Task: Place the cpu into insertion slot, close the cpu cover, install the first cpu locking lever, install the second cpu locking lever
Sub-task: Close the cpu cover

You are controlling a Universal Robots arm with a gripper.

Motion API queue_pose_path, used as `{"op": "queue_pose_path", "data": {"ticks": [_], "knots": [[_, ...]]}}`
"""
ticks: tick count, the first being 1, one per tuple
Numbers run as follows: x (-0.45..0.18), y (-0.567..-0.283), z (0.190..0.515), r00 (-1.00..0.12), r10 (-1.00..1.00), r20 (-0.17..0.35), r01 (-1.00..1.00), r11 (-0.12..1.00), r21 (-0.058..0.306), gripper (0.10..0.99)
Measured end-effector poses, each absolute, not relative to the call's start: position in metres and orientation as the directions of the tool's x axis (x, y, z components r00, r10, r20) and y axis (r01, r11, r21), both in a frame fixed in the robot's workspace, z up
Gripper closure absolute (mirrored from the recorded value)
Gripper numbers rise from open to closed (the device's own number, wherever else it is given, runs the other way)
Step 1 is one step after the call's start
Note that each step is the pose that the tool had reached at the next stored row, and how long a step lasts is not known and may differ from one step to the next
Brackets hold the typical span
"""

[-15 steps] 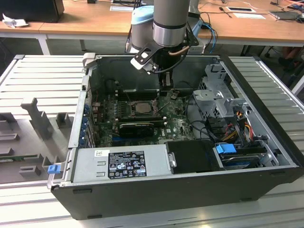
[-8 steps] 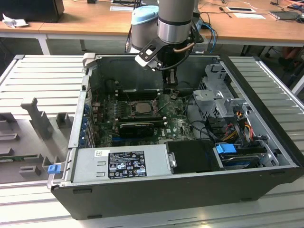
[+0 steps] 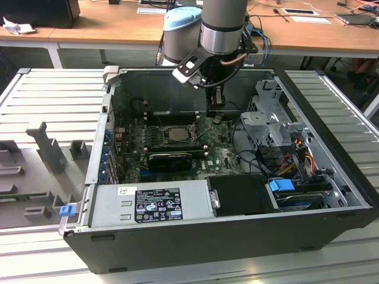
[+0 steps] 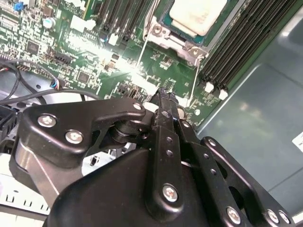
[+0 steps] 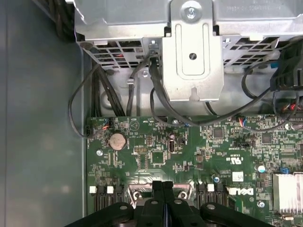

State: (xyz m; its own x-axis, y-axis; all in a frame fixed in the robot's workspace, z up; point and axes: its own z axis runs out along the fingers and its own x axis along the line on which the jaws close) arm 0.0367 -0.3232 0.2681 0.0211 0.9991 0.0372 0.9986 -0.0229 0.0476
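The cpu [image 3: 175,132] [image 4: 196,14], a silvery square chip, lies in the insertion slot [image 3: 161,135] on the green motherboard. The cpu cover [image 4: 182,43], a silver metal frame, lies down around the chip. Two thin wire levers [image 4: 142,47] [image 4: 194,80] run out from the socket corners towards my gripper. My gripper [image 3: 215,115] [image 4: 164,97] [image 5: 162,185] hangs low over the board, just to the exterior view's right of the socket. Its black fingers are pressed together, and I see nothing between them. The fingers hide part of the socket's metal edge [image 5: 134,193] in the first wrist view.
The open computer case holds a grey power supply [image 3: 148,204] at the front, a black expansion card [image 3: 169,158] and a metal drive cage [image 3: 269,112] [image 5: 194,42] with black cables [image 5: 156,94]. Long black memory slots [image 4: 236,52] flank the socket. A coin battery [image 5: 117,140] sits on the board.
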Motion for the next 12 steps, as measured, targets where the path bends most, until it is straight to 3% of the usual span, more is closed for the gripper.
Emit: {"op": "queue_pose_path", "data": {"ticks": [12], "knots": [[0.058, -0.323, 0.26, 0.02, 0.999, 0.037, 0.999, -0.022, 0.046, 0.98]]}}
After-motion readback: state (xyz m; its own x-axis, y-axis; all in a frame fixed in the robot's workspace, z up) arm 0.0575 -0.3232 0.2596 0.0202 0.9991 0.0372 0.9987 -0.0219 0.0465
